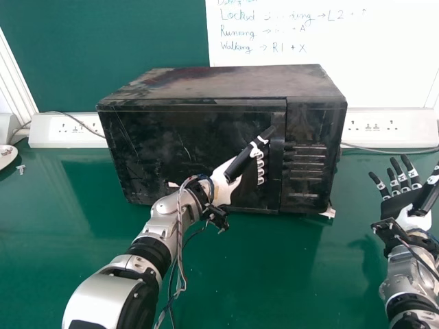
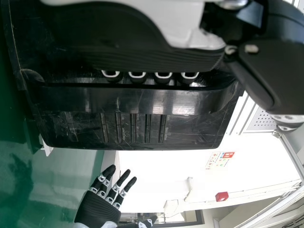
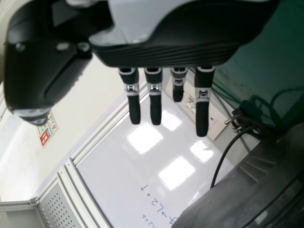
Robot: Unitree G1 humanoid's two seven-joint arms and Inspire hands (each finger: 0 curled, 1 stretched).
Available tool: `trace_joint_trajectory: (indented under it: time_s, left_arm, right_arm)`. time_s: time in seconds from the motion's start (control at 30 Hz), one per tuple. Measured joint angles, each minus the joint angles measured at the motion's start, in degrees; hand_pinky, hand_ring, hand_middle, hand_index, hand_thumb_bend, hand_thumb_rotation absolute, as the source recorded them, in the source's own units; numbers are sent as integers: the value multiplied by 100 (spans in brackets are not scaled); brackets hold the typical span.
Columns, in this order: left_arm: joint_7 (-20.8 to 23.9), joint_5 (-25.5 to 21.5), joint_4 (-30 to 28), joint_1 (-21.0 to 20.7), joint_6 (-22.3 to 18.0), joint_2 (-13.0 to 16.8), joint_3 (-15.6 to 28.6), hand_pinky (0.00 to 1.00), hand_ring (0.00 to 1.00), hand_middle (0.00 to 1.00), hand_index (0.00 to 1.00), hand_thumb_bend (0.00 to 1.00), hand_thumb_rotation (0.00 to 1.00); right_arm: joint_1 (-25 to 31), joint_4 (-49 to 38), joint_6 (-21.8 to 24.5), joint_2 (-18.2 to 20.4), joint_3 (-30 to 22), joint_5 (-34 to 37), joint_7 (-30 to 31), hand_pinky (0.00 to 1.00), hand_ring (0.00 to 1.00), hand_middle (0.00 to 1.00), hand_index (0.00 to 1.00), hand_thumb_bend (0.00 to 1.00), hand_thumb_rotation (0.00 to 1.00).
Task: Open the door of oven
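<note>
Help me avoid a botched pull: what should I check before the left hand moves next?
1. Door closed to begin with: ok.
2. Left hand hooked behind the handle: ok.
3. Firmness of that hold: cannot tell.
4. Right hand away from the door: ok, beyond the oven's right side.
5. Door's likely swing path free: not ok, left forearm crosses before it.

The robot hand [image 3: 166, 52] points its straight fingers [image 3: 203, 116] toward a whiteboard [image 3: 114, 166].
</note>
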Motion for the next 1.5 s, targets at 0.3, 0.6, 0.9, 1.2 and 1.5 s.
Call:
trace_joint_trajectory:
  time_s: [0.3, 0.6, 0.9, 1.2, 1.5]
  left_arm:
    - [135, 121, -2, -50, -22, 52, -161, 52, 72, 82, 86, 93, 87]
    - [177, 166, -6, -62, -41, 72, -224, 50, 70, 81, 86, 94, 87]
    - [186, 213, -15, -63, -107, 98, -293, 49, 68, 80, 86, 92, 89]
    - [105, 215, -52, -63, -146, 150, -450, 46, 66, 78, 86, 90, 88]
    - [-41, 218, -68, -57, -243, 196, -503, 40, 61, 76, 84, 90, 90]
  right_arm:
    - [0, 0, 0, 2, 2, 4, 0, 93, 97, 100, 98, 100, 99]
    - [0, 0, 0, 2, 1, 5, -1, 93, 96, 100, 98, 100, 99]
    - [0, -1, 0, 2, -7, 12, 1, 90, 94, 98, 97, 100, 98]
    - [0, 0, 0, 3, -5, 11, -7, 85, 88, 94, 95, 100, 99]
    - [0, 0, 0, 3, 7, 6, -53, 73, 78, 86, 90, 99, 99]
